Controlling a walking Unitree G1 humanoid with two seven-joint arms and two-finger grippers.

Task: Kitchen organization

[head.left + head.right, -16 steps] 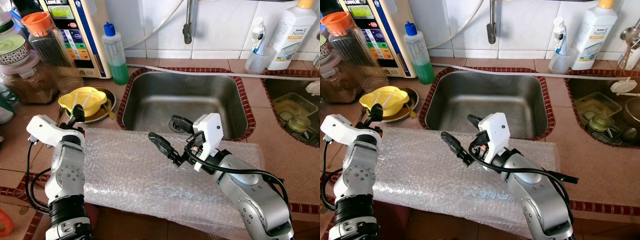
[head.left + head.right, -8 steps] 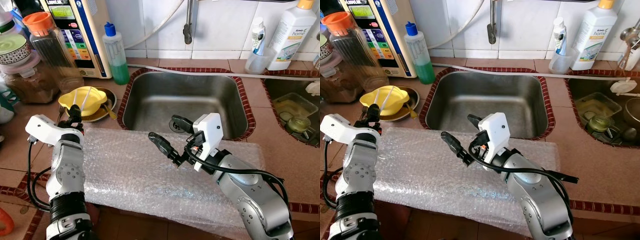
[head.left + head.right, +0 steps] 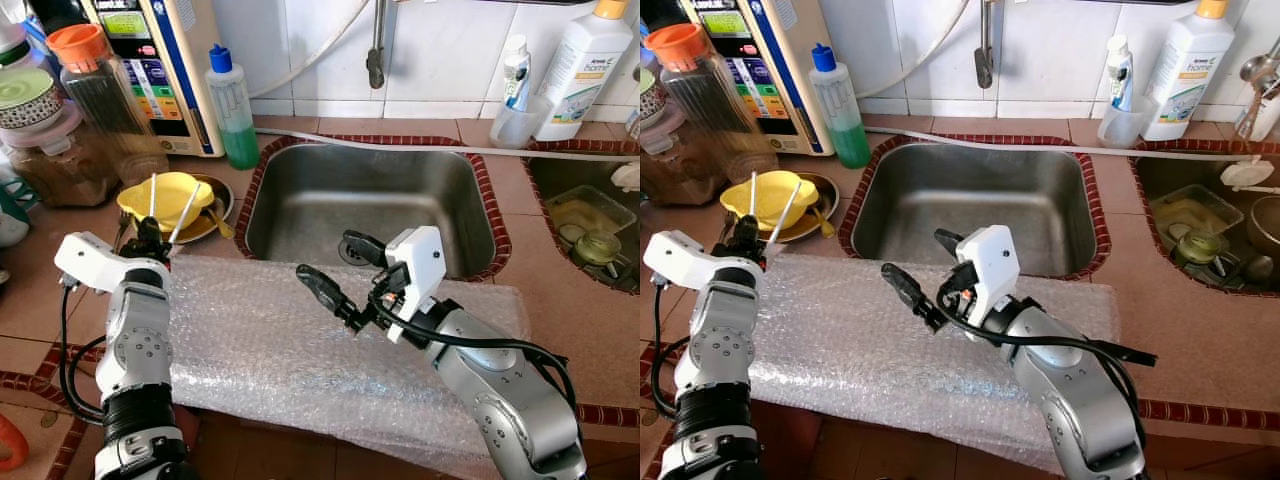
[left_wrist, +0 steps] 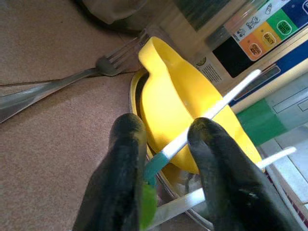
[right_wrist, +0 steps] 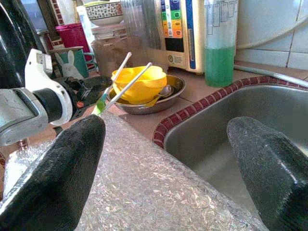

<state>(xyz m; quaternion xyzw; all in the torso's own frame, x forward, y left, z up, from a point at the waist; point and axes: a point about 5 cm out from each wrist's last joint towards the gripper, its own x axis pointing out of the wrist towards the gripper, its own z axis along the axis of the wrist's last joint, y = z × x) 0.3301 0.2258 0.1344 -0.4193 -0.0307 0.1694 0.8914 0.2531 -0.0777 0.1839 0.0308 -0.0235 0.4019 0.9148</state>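
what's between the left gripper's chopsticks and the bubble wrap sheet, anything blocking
Nothing visible blocks them. The left gripper holds the white chopsticks right at the far left edge of the bubble wrap, in front of the yellow bowl. The right gripper hangs open above the sheet's middle, toward the sink.

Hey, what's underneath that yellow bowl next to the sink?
The yellow bowl sits in a steel dish with a spoon beside it. The dish's middle is covered by the bowl. The left gripper, nearby, holds two white sticks.
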